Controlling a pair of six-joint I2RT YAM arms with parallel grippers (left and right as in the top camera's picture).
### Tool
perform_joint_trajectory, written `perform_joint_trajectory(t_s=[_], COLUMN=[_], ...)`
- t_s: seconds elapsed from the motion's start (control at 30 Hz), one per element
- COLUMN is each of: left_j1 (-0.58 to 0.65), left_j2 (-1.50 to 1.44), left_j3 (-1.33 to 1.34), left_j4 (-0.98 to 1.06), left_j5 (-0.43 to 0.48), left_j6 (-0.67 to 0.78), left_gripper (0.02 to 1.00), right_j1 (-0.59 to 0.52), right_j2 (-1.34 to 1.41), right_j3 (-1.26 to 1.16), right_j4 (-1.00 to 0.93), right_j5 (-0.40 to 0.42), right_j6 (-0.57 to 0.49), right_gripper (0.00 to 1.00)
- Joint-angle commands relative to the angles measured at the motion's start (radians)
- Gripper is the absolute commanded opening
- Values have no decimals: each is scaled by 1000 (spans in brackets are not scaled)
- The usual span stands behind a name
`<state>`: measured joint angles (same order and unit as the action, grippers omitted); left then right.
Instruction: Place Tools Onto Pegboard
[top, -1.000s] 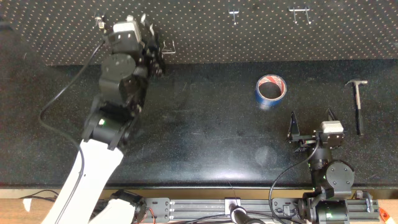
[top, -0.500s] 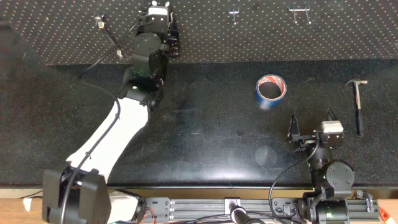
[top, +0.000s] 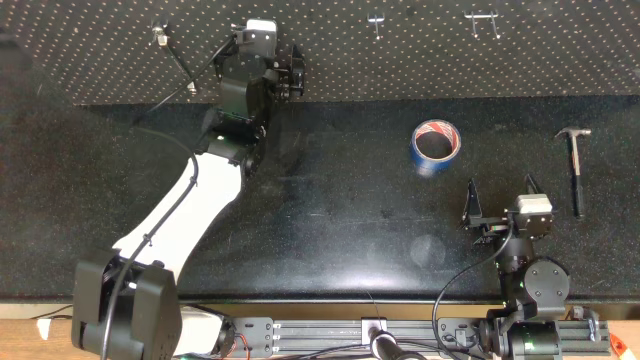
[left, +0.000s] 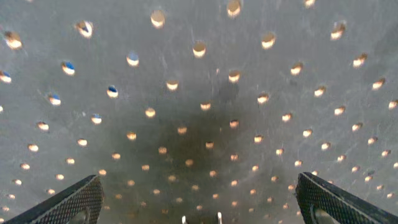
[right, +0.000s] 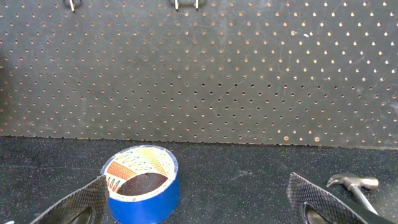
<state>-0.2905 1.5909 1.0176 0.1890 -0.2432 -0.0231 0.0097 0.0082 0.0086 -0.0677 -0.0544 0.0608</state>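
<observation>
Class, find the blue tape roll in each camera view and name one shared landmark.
Top view: tape roll on the black table, right of centre, near the pegboard.
Right wrist view: tape roll low, left of centre, before the pegboard.
Left wrist view: the camera faces the pegboard close up.
Shared landmark: the pegboard.

The left arm (top: 178, 215) is white with black joints (top: 238, 92); the left hand (left: 199, 180) has textured black fingers (left: 69, 204).
</observation>
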Motion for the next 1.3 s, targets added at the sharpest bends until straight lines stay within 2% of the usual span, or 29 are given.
perform_joint_trajectory(t_s=[0.03,0.13,0.23,0.3,0.43,0.53,0.73,0.87,0.93,1.03,1.3], left_j1=[35,130,187,270,332,328,328,328,317,282,349], left_j2=[-139,-290,-558,-734,-1032,-1119,-1406,-1575,-1588,-1588,-1588], left_j3=[14,-53,-303,-486,-719,-798,-1008,-1012,-1012,-1012,-1012], left_j4=[-122,-159,-108,-26,-16,-17,-20,-225,-257,-269,-269], left_j5=[10,205,247,369,414,413,413,409,387,280,280], left_j6=[6,5,2,2,2,-48,-51,-47,-47,-48,-47], left_gripper=[996,996,996,996,993,996,996,998,996,996,998], right_j1=[6,6,6,6,6,6,6,6,6,6,6], right_j2=[-5,-5,-5,-5,-5,-5,-5,-5,-5,-5,-5], right_j3=[-5,-5,-5,-5,-5,-5,-5,-5,-5,-5,-5], right_j4=[-2,-2,-2,-2,-2,-2,-2,-2,-2,-2,-2], right_j5=[-6,-6,-6,-6,-6,-6,-6,-6,-6,-6,-6], right_j6=[-18,-18,-18,-18,-18,-18,-18,-18,-18,-18,-18], right_gripper=[934,934,934,934,934,934,934,934,934,934,934])
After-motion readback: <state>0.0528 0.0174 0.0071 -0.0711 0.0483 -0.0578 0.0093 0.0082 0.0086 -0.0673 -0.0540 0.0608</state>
